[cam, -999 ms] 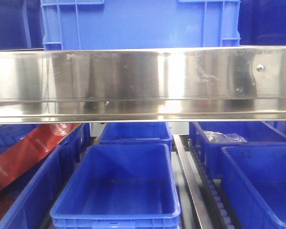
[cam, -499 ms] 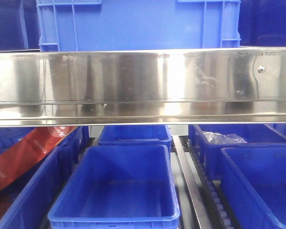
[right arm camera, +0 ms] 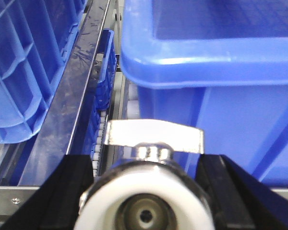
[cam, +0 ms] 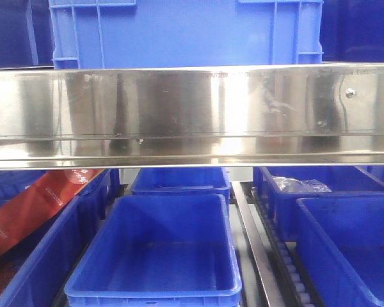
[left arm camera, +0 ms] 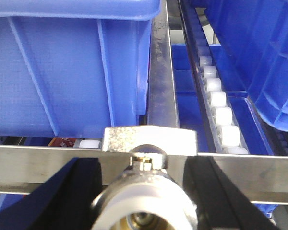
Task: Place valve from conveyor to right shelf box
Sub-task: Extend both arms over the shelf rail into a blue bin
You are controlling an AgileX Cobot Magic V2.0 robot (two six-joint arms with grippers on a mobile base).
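Observation:
In the left wrist view, my left gripper [left arm camera: 144, 194] is shut on a metal valve [left arm camera: 150, 140] with a white-ringed port and a flat silver handle, held between black fingers [left arm camera: 79, 191]. It hangs in front of the steel shelf rail [left arm camera: 33, 163], below a blue box [left arm camera: 72, 62]. My right gripper [right arm camera: 146, 194] is shut on a second, similar valve [right arm camera: 153, 136], close to the wall of a blue shelf box [right arm camera: 221, 72]. The conveyor is out of view. Neither gripper shows in the front view.
A wide steel shelf beam [cam: 192, 115] crosses the front view, with a blue crate [cam: 185, 32] above it. Below stand several blue boxes: a centre one [cam: 157, 256], right ones [cam: 352, 243], and a left one holding a red packet [cam: 32, 211]. White roller tracks [left arm camera: 221, 115] run between them.
The front view slid slightly, with the boxes and crate drifting a little left, then held still over the last half second.

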